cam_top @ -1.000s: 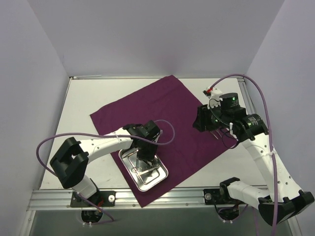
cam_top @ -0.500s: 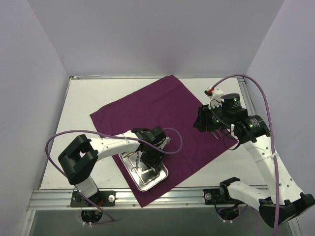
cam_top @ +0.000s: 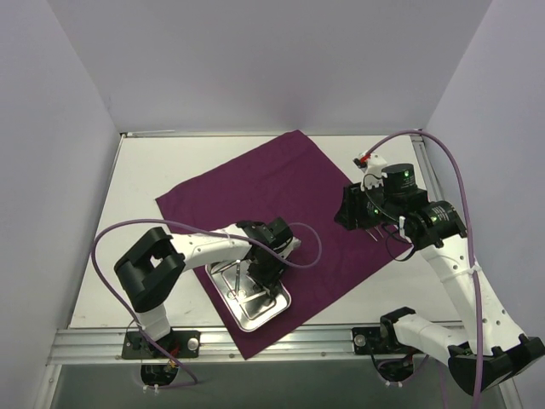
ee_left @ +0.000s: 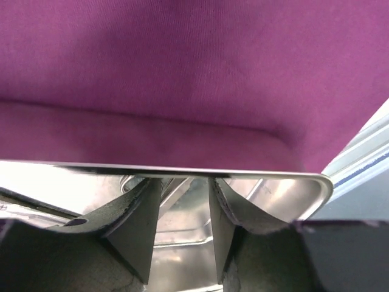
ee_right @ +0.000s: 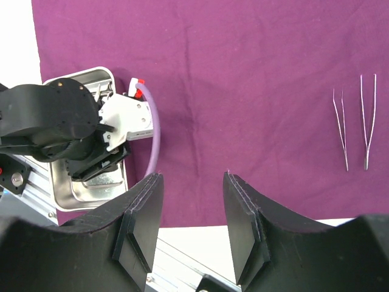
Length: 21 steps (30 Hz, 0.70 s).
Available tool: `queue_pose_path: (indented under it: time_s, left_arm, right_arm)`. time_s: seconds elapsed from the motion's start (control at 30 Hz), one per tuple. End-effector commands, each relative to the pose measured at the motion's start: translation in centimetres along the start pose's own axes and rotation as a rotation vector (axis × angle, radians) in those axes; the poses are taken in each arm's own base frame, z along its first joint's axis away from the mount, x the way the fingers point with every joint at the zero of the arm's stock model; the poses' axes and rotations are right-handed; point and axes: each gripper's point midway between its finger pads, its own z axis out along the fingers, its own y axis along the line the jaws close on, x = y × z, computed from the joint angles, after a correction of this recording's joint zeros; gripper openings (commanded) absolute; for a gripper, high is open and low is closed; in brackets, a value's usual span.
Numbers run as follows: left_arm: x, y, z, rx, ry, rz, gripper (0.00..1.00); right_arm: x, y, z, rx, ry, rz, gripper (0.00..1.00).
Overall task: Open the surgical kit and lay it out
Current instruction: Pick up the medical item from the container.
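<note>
The dark purple cloth (cam_top: 281,179) of the surgical kit lies spread flat on the table. On its near corner sits the shiny steel tray (cam_top: 277,305) with thin metal instruments (cam_top: 241,294) inside. My left gripper (cam_top: 258,277) reaches down into the tray, open. In the left wrist view its fingers (ee_left: 137,222) stand apart just behind the tray rim (ee_left: 255,175), with nothing clamped between them. My right gripper (ee_right: 191,182) hangs open and empty above the cloth's right side. Two tweezers (ee_right: 352,125) lie side by side on the cloth (ee_right: 243,73).
White walls close in the table on three sides. A metal rail (cam_top: 281,339) runs along the near edge by the arm bases. The left arm's purple cable (ee_right: 155,137) loops over the cloth beside the tray (ee_right: 79,75).
The left gripper has moved along the tray toward its near right end and its jaws have opened wider. The left elbow swung right. The right arm has stayed put.
</note>
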Motion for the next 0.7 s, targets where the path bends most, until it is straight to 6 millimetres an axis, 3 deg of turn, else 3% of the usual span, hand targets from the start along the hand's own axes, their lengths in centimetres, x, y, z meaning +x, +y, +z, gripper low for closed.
queue_pose_path:
  time_s: [0.0, 0.2, 0.33, 0.5, 0.67]
  left_arm:
    - [-1.6, -0.3, 0.2, 0.003, -0.038, 0.041, 0.45]
    - [-0.9, 0.5, 0.9, -0.038, -0.016, 0.002, 0.28]
    - [-0.7, 1.1, 0.0, -0.082, -0.016, -0.015, 0.16]
    - [-0.9, 0.8, -3.9, -0.098, -0.038, -0.013, 0.03]
    - [-1.6, -0.8, -9.4, -0.028, -0.099, -0.053, 0.02]
  right_arm:
    - [-0.2, 0.1, -0.3, 0.006, -0.015, 0.003, 0.44]
    - [-0.2, 0.1, -0.3, 0.007, -0.017, 0.001, 0.44]
    - [-0.3, 0.2, -0.3, 0.000, -0.020, 0.000, 0.44]
    - [-0.7, 0.1, 0.5, 0.004, -0.004, 0.011, 0.44]
    - [-2.2, 0.5, 1.1, -0.015, -0.019, 0.012, 0.47]
